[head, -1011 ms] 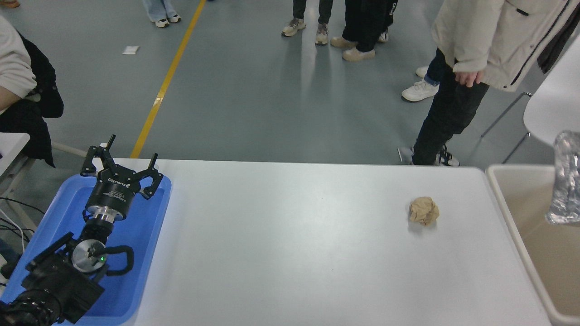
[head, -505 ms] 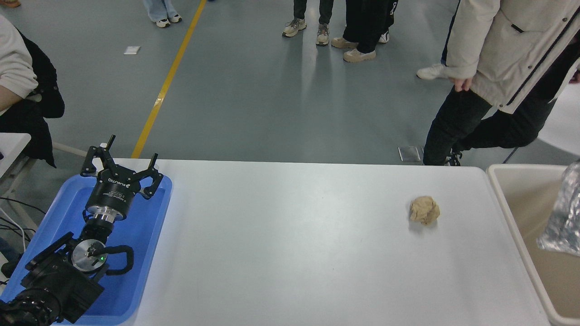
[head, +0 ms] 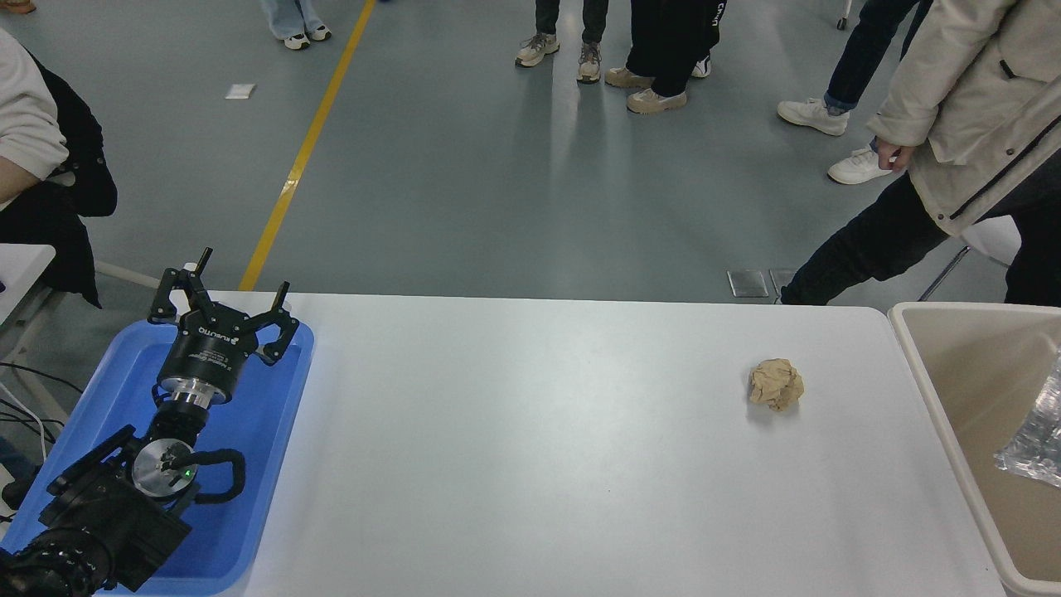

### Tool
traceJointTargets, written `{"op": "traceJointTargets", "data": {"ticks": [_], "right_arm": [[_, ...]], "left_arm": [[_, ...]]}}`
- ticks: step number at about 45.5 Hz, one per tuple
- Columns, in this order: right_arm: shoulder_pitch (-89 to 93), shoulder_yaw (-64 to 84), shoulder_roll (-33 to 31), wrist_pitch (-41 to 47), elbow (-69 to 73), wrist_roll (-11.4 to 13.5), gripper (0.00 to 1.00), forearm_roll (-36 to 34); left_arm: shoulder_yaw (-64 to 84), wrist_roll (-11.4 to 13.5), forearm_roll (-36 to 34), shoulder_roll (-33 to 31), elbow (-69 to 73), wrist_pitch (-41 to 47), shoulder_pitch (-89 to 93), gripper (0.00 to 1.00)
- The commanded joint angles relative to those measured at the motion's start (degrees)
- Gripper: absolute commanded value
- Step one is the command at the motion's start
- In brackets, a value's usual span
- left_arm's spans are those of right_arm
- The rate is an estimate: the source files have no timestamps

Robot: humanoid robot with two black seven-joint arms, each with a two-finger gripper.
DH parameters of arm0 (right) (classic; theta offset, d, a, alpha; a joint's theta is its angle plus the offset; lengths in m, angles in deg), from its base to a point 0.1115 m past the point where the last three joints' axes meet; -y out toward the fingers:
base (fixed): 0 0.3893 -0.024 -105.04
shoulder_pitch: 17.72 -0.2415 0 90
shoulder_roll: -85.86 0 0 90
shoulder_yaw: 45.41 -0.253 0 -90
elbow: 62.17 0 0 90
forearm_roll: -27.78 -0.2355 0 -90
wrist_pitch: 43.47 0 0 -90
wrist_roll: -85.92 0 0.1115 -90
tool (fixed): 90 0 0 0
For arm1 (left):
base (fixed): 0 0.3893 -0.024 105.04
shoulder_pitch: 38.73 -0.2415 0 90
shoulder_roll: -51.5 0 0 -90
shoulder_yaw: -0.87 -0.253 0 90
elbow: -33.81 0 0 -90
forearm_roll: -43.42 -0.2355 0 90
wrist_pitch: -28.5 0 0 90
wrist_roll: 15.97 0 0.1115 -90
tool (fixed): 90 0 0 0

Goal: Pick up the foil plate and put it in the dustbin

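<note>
Nearest you at the lower left, your left arm lies parked over the blue tray (head: 99,398), which sits on the near-left corner of the white table (head: 514,464). Its left gripper (head: 222,300) points away from you with the fingers (head: 282,292) spread wide apart and nothing between them.

At the right edge stands the dustbin (head: 928,398), just beside the table's right end, its cream rim toward you and tan walls showing inside. The foil plate (head: 1036,439) shows within the bin's opening, right at the picture's edge, a crinkled silver piece partly cut off from view. You cannot tell whether it rests on the bin or is held up. Your right arm and its gripper are outside the picture.

Farther out on the table, right of centre and apart from the bin, lies a crumpled tan paper ball (head: 776,385).

Beyond the far edge, a person in a pale jacket (head: 970,108) stands at the upper right, and several pairs of shoes (head: 655,98) stand on the grey floor.
</note>
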Motion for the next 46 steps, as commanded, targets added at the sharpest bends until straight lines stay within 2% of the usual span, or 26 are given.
{"op": "traceJointTargets", "data": {"ticks": [1,16,27,36,46], "right_arm": [[-0.1,-0.4,1.5,0.3,1.0,0.0,1.00,0.4],[-19.8,0.2,1.9,1.1,6.1,-0.1,1.00,1.8],[-37.1,2.8,8.6,1.9,17.6,-0.1,1.00,8.9],[-47.3,8.9,14.0,12.4,23.7,-0.1,1.00,9.9],[-60.8,9.6,13.6,26.8,34.6,0.0,1.00,9.9]], "left_arm": [[0.0,0.0,0.0,0.0,0.0,0.0,0.0,1.00],[0.0,0.0,0.0,-0.1,0.0,0.0,0.0,1.00],[0.0,0.0,0.0,-0.1,0.0,0.0,0.0,1.00],[0.0,-0.1,0.0,0.0,0.0,0.0,0.0,1.00],[0.0,0.0,0.0,0.0,0.0,0.0,0.0,1.00]]}}
